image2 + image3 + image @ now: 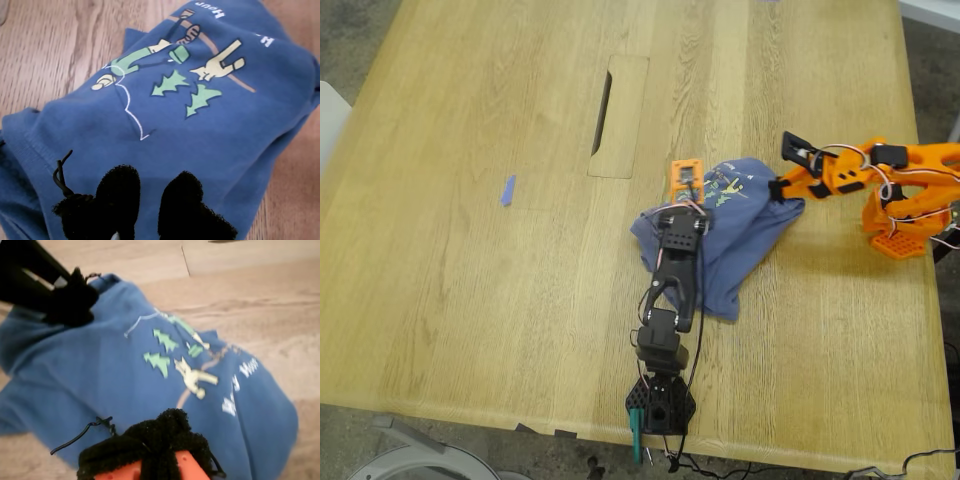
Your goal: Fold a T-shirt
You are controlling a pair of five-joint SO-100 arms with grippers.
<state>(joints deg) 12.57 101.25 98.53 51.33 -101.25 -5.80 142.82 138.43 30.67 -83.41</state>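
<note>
At my first gripper [152,181]: two black fuzzy pads [120,192] side by side with only a narrow slit between, blue cloth showing through the slit. Pressed down on the T-shirt [225,150]; cannot tell whether any fold is actually pinched between them. A thin black cord [61,175] looped just beside one pad. Carried on the black arm [672,270], reaching in from the near table edge in the exterior view.

At my second gripper [160,432]: padded tips drawn tight together, no gap visible, orange body just behind the fuzz. Clamped on the shirt's edge, with the cloth pulled to a point at the tips in the exterior view. Carried on the orange arm [880,185], coming in from the exterior view's right.

Shirt bunched in a rumpled heap, not flat, on the wooden table [470,300], somewhat toward the exterior view's right and the near edge, between the two arms. Long axis roughly across the exterior view, from a rounded bulk beside the black arm to the tapered corner at the orange arm; one flap trailing toward the near edge. Print [175,75] face up on top, green trees and pale figures, white lettering on the far side from the black arm.

Well apart, toward the exterior view's left: a small blue scrap [508,190]. Farther back, a dark slot [603,98] in the tabletop.
</note>
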